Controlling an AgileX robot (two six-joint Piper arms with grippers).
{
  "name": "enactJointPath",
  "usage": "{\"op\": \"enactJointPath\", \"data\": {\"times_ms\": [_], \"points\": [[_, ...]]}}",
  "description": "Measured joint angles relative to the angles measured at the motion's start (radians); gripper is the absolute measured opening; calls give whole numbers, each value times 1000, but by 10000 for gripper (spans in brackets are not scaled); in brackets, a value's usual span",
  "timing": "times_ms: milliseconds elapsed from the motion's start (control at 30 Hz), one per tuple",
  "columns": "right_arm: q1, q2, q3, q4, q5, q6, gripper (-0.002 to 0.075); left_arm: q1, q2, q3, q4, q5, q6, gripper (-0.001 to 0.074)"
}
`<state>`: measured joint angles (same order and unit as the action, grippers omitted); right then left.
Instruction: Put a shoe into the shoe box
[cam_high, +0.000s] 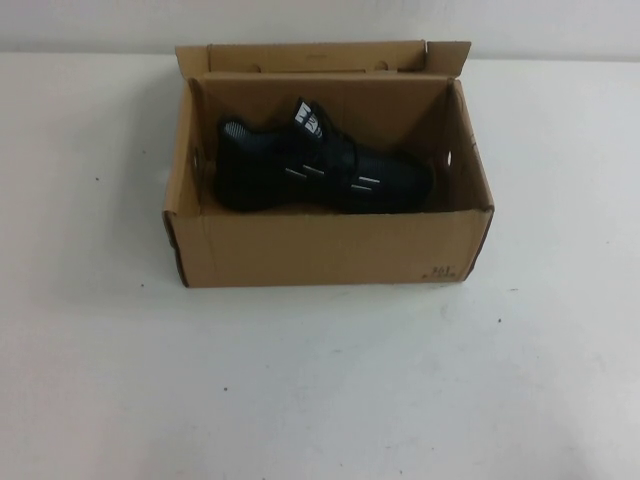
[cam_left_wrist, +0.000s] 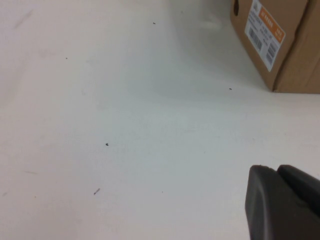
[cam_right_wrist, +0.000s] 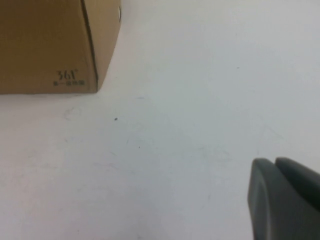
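The black knit shoe (cam_high: 320, 165) lies on its side inside the open brown cardboard shoe box (cam_high: 330, 250) at the middle back of the table, toe to the right. Neither arm shows in the high view. My left gripper (cam_left_wrist: 276, 170) hangs over bare table to the left of the box, whose labelled end wall (cam_left_wrist: 272, 37) shows in the left wrist view. Its fingers are pressed together and hold nothing. My right gripper (cam_right_wrist: 274, 162) hangs over bare table to the right of the box, whose printed corner (cam_right_wrist: 55, 47) shows in the right wrist view. It is shut and empty too.
The white table (cam_high: 320, 390) spreads wide in front of the box and on both sides. The box's rear flap (cam_high: 315, 55) stands up near the back wall.
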<state>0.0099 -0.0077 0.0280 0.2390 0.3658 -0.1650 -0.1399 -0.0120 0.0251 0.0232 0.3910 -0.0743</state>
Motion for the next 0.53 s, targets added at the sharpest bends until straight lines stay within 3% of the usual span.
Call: {"op": "enactJointPath", "data": {"times_ms": [533], "points": [[-2, 0, 0, 2, 6, 26, -17, 0, 0, 0, 0, 0, 0, -1]]}}
